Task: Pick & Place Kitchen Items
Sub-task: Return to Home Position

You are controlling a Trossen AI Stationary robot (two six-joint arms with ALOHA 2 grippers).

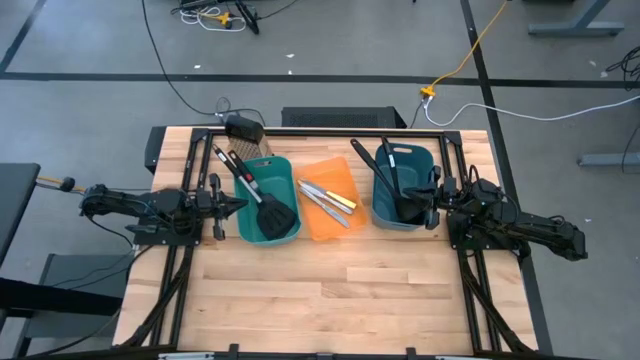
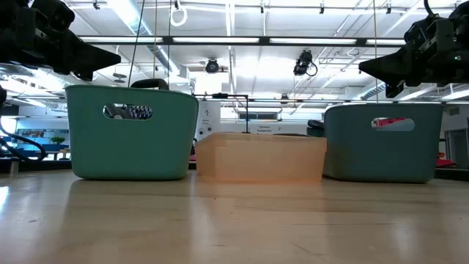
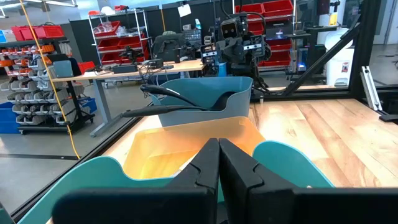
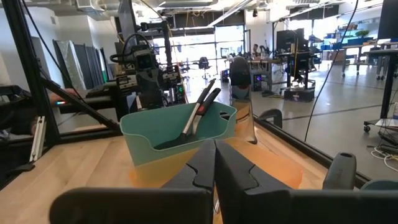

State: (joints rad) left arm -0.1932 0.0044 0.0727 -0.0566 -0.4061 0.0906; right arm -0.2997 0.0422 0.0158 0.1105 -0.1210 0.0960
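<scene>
Silver table knives (image 1: pixel 325 211) lie inside the orange bin (image 1: pixel 337 171).

Low view: walls of the left teal bin (image 2: pixel 132 139), orange bin (image 2: pixel 260 158) and right teal bin (image 2: pixel 385 147) hide most contents.
High view: ladles (image 1: pixel 398 200), bowls merged in one dark mass, not separable; silver knives (image 1: pixel 322 208), too small for blade detail.
Left wrist view: fingers (image 3: pixel 205 171) of the left gripper (image 3: pixel 218 144) cover part of the orange bin's floor; left teal bin cut off at the edge.
Right wrist view: fingers (image 4: pixel 202 168) of the right gripper (image 4: pixel 214 144) cover part of the orange bin.
</scene>
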